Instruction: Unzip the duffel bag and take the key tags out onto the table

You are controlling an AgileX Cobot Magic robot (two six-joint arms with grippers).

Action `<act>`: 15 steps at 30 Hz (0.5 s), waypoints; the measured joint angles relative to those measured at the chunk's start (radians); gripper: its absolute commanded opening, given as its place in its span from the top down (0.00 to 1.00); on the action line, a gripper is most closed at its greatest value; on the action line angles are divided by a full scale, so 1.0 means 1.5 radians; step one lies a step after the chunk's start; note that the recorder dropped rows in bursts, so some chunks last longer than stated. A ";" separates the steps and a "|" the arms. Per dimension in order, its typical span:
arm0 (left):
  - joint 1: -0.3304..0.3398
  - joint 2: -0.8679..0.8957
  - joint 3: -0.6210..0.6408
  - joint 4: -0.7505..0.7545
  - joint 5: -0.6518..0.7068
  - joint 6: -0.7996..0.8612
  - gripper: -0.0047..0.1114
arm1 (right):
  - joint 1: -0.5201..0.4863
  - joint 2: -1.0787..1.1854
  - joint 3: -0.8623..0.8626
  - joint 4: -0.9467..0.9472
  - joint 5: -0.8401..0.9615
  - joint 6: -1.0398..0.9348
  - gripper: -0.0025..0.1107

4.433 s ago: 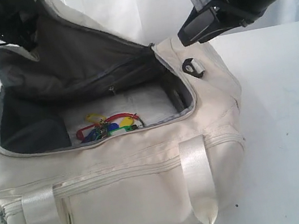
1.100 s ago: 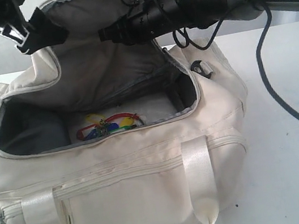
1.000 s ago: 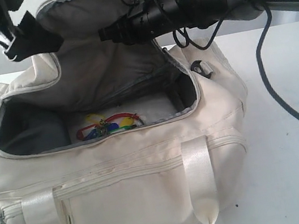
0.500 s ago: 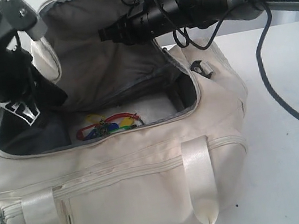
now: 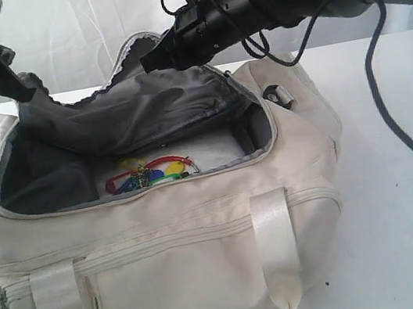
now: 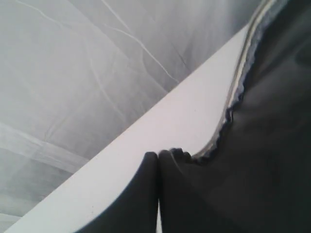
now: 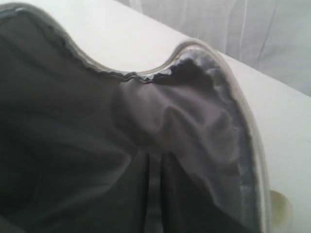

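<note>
The cream duffel bag (image 5: 205,242) stands unzipped on the white table (image 5: 406,208). Its dark-grey-lined flap (image 5: 143,109) hangs raised over the opening and sags in the middle. The coloured key tags (image 5: 150,172) lie on the bag's floor below it. My left gripper (image 5: 22,94) is shut at the flap's left corner, with the crimped zipper edge (image 6: 228,116) running into its closed fingertips (image 6: 158,158). My right gripper (image 5: 147,63) is nearly shut at the flap's grey lining, below its upper edge.
The right arm's black cable (image 5: 386,92) loops down over the table at the right. A white curtain (image 5: 89,23) hangs behind. A buckle (image 5: 280,94) sits on the bag's right end and satin handle straps (image 5: 277,246) hang down its front.
My left gripper was open, dipped to the bag's left rim, closed, and has risen to the flap's left corner. The flap stood upright and now sags lower over the opening.
</note>
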State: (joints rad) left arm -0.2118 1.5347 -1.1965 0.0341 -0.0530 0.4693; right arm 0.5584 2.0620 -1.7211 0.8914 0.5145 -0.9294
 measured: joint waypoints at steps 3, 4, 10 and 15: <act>0.000 -0.075 0.000 0.000 0.035 -0.055 0.96 | 0.000 -0.044 0.000 -0.087 0.109 0.011 0.96; 0.000 -0.099 0.000 0.000 0.058 -0.070 0.96 | 0.000 -0.054 0.000 -0.104 0.143 0.016 0.96; 0.000 -0.196 0.000 -0.010 0.266 -0.170 0.96 | 0.009 -0.068 0.000 -0.153 0.262 0.027 0.92; 0.000 -0.217 0.000 -0.013 0.476 -0.196 0.96 | 0.046 -0.055 0.000 -0.188 0.275 0.029 0.73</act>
State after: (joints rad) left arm -0.2118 1.2092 -1.1971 0.0149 0.6612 0.1749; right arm 0.6269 1.9793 -1.7211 0.6100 0.9263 -0.8861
